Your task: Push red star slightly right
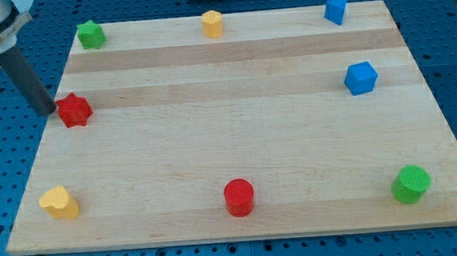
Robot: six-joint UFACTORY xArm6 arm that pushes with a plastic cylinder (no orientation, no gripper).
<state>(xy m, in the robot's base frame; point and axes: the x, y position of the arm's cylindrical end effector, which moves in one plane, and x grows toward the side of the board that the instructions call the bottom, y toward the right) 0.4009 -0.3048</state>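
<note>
At board's (237, 143) left edge: red star (75, 110), no clear long axis, my tip (52, 109) touching its left side, no claw, nothing gripped.

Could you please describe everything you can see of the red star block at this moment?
The red star is a small, chunky block with a star-shaped outline, solid red and matte, apparently painted wood or plastic. It lies flat near the left edge of the wooden board, in the upper half of the view. My tip sits right at its left side, apparently touching it. No other block is close to it; the green one lies well above.
</note>
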